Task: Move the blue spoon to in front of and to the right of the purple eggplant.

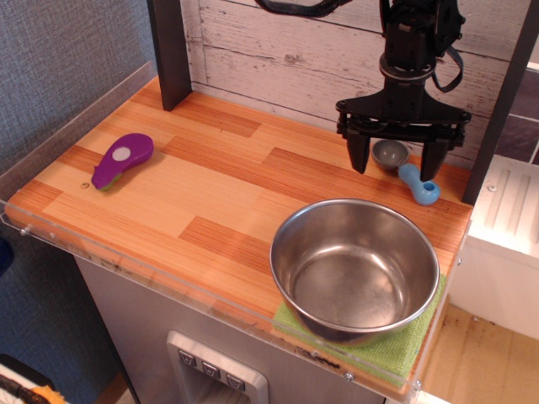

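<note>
Bench [210,194] of striped orange wood carries one large steel mixing bowl [354,267] on one green cloth [413,349]. One black end effector [401,164] hangs wide open and empty, straddling one blue-handled, grey-bowled spoon [406,171] at the back right. One purple toy eggplant [123,159] lies far left. Descending off-centre could knock the spoon aside.
</note>
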`<state>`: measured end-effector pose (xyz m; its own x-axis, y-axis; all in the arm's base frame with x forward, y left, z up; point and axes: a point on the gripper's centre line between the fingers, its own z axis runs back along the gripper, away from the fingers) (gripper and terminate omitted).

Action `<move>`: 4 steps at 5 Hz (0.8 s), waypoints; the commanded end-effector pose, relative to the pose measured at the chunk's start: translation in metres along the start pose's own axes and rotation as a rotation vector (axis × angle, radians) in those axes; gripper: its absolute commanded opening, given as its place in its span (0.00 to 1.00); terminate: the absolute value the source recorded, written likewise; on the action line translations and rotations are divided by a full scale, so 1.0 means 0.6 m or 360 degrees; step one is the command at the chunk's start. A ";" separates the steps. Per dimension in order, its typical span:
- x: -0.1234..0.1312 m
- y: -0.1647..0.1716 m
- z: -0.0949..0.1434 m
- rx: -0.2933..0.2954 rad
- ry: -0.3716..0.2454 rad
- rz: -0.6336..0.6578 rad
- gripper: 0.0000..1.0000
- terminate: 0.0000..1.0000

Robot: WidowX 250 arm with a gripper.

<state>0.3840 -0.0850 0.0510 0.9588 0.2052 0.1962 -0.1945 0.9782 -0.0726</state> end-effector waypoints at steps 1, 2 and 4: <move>0.013 -0.036 0.018 -0.0063 -0.0080 -0.0051 1.00 0.00; 0.010 -0.051 0.001 -0.0040 -0.0061 -0.0068 1.00 0.00; 0.012 -0.057 -0.026 -0.0017 -0.0043 -0.0024 1.00 0.00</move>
<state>0.3911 -0.1179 0.0209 0.9637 0.1994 0.1774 -0.1914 0.9796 -0.0611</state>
